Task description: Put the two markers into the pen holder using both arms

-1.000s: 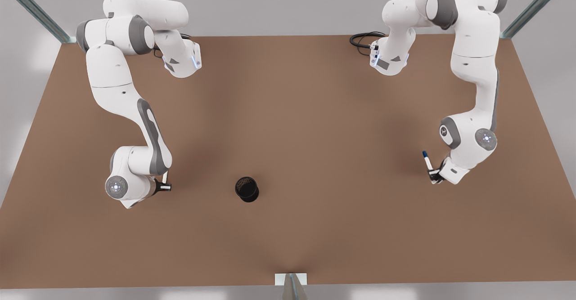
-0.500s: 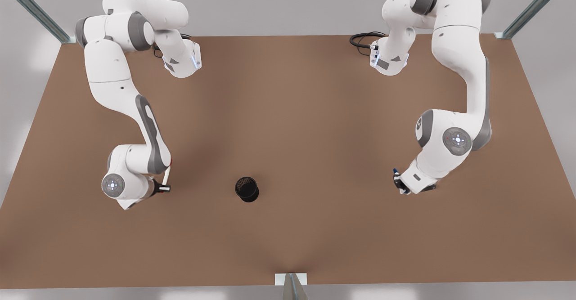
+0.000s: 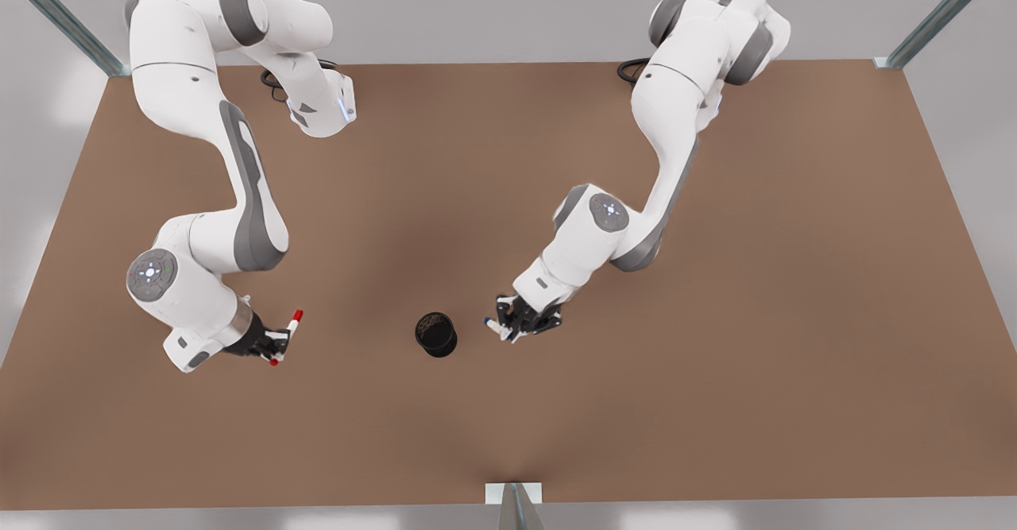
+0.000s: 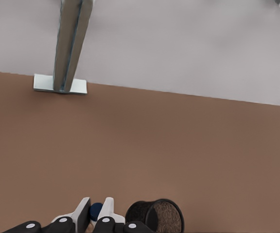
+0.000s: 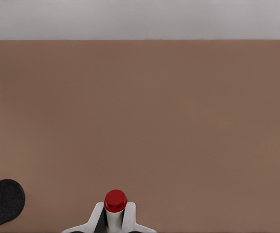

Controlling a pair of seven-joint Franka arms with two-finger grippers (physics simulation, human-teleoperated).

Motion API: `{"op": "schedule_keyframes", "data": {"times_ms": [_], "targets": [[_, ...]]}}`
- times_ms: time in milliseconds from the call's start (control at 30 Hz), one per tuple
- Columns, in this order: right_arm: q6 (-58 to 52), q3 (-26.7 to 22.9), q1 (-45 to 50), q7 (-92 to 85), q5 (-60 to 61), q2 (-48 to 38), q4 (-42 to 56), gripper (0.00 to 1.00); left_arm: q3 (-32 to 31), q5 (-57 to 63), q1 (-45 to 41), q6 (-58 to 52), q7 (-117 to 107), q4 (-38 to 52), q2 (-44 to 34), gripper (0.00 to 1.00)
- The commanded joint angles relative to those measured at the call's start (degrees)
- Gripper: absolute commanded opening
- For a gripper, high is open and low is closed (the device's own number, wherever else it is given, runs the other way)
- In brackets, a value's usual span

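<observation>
Both markers gripped, holder between us
My left pincer [image 3: 508, 327] pinches the blue-capped marker [image 3: 491, 323] beside the pen holder [image 3: 436, 334]; my right pincer [image 3: 274, 343] pinches the red-capped marker [image 3: 288, 334]. Light, stiff, slick barrels: grip mid-barrel.

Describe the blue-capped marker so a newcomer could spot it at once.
Start from the brown table and find the black pen holder near its middle. Just to the front view's right of it, the left end effector is shut on the blue-capped marker, a slim white barrel. Its dark blue cap sets it apart from the red-capped marker, which the right end effector holds.
</observation>
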Motion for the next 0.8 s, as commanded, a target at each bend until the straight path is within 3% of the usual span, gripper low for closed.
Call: {"op": "schedule_keyframes", "data": {"times_ms": [0, 267, 400, 767], "targets": [[-0.05, 0.97, -0.22, -2.32, -0.22, -0.12, 1.09, 0.25, -0.02, -0.94, -0.32, 25.91, -20.86, 2.71, 2.22, 0.21], [4.96, 3.60, -0.49, -3.29, 2.42, 0.41, 2.76, 0.25, 0.06, -1.02, -4.19, 25.99, -23.14, 2.98, 4.16, 0.21], [6.10, 4.75, -0.57, -3.03, 2.86, 0.68, 2.76, 0.25, 0.15, -0.94, -6.21, 25.99, -22.70, -4.05, 2.22, 0.21], [9.26, 6.42, 0.13, -2.67, 4.18, 1.03, 2.58, 0.25, 0.15, -0.23, -8.59, 25.99, -18.84, -4.49, 5.74, 0.21]]}}
